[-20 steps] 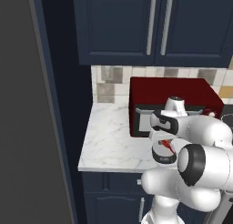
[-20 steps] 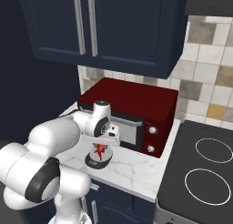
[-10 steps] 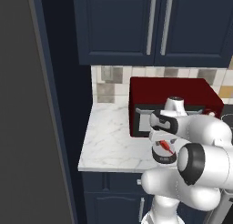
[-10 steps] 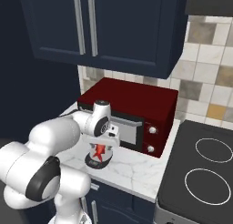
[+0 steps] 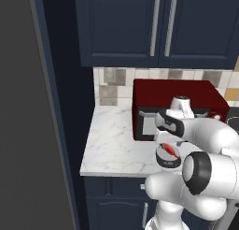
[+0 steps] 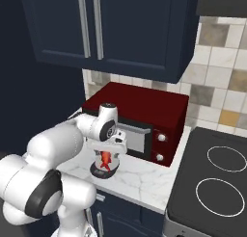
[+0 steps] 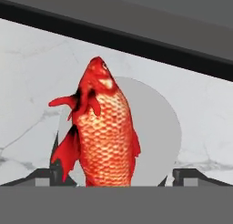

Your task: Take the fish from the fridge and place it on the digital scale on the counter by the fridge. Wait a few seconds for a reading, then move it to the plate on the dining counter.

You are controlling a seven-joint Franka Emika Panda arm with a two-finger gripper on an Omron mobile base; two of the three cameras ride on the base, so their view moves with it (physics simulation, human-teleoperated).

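Fish [image 7: 102,136], small, slender and orange-red with scaled flanks and darker red fins, lies on the round dark grey digital scale [image 7: 159,127] with its lighter top, directly below the gripper [image 7: 120,176] and between the two dark fingertips [image 7: 54,175], which stand well apart on either side of it without pressing on its body. The jaws are wide open and hold nothing. In the hand view the fish's head points away from the fingertips toward the far edge of the scale, and its tail end reaches down to the space between them.

From the right base view the fish [image 6: 105,159] rests on the scale [image 6: 105,170] straight under the gripper [image 6: 107,156], and the scale sits on the short white grey-veined marble counter [image 6: 140,180] over navy blue cabinets. Just beyond the jaws stands a dark red box-shaped microwave [image 6: 144,120] with a grey door and two knobs.

In the left base view the fish [image 5: 169,149] and the scale [image 5: 168,158] show beneath the gripper [image 5: 169,147], with the microwave [image 5: 177,103] behind them and bare marble counter [image 5: 114,149] stretching off to the side of the jaws toward the tall dark grey fridge [image 5: 28,121] at the counter's end.
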